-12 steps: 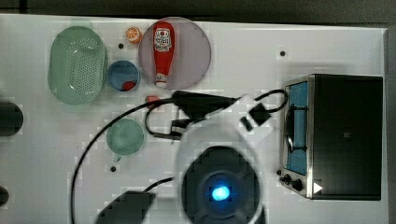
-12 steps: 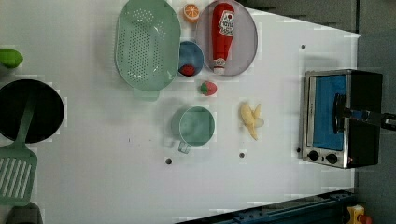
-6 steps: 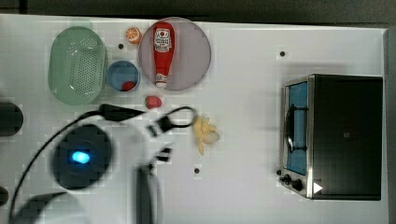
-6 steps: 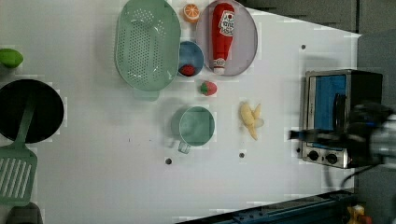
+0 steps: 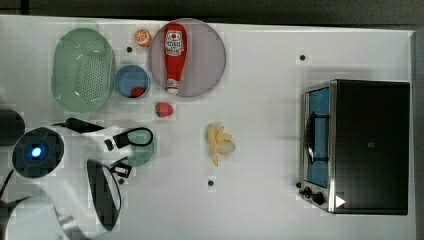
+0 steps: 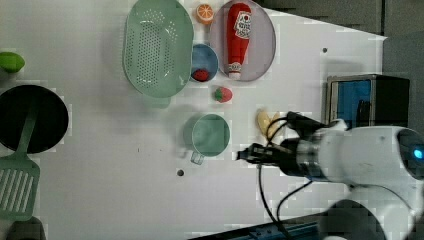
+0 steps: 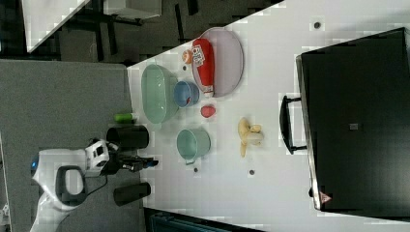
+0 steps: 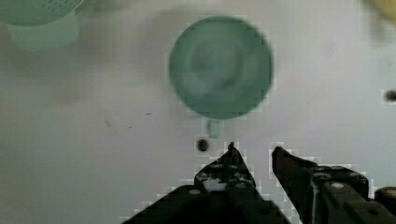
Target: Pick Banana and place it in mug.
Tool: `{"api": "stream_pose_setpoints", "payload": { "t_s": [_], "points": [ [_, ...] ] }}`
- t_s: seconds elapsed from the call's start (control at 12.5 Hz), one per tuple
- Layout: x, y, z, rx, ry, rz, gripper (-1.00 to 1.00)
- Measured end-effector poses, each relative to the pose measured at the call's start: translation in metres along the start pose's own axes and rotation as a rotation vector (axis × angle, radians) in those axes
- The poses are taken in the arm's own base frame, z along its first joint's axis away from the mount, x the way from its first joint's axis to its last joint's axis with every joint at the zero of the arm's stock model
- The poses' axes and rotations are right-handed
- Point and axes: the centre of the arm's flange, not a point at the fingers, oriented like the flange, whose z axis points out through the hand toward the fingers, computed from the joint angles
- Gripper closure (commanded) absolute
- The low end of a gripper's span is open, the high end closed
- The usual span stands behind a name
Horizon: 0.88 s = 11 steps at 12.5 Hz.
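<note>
The banana (image 5: 219, 142) is a pale yellow bunch lying on the white table, between the mug and the toaster oven. It also shows in the right view (image 7: 249, 134), and in the left view (image 6: 264, 121) my cable partly covers it. The muted-green mug (image 6: 210, 135) stands upright and holds nothing (image 8: 220, 67); my arm overlaps it in the top view (image 5: 145, 155). My gripper (image 8: 254, 151) hangs open above the table just off the mug's handle, nothing between its fingers. It points at the mug from the left view's right (image 6: 245, 154).
A red ketchup bottle (image 5: 173, 55) lies on a pale plate (image 5: 207, 60). Nearby are a green colander (image 5: 82, 67), a blue bowl (image 5: 131, 81), a strawberry (image 5: 164, 109) and an orange (image 5: 143, 37). A toaster oven (image 5: 360, 145) stands at the top view's right. A black pan (image 6: 30, 117) and a spatula (image 6: 17, 187) are at the left view's left.
My arm has swept from the middle to the top view's left, uncovering the banana. In the left view it came in from the right towards the mug. Banana and mug have not moved.
</note>
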Motion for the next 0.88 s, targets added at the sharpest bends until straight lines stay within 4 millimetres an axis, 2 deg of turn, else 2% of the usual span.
{"api": "stream_pose_setpoints", "payload": {
  "t_s": [0.24, 0.4, 0.48, 0.64, 0.88],
  "points": [
    [0.024, -0.01, 0.036, 0.057, 0.003, 0.075, 0.49],
    [0.04, -0.001, 0.059, 0.044, 0.002, 0.109, 0.49],
    [0.045, 0.005, 0.072, 0.042, -0.012, 0.132, 0.42],
    [0.058, 0.012, 0.095, 0.032, -0.006, 0.154, 0.0],
    [0.043, 0.024, 0.126, -0.014, -0.044, 0.225, -0.66]
  ]
}}
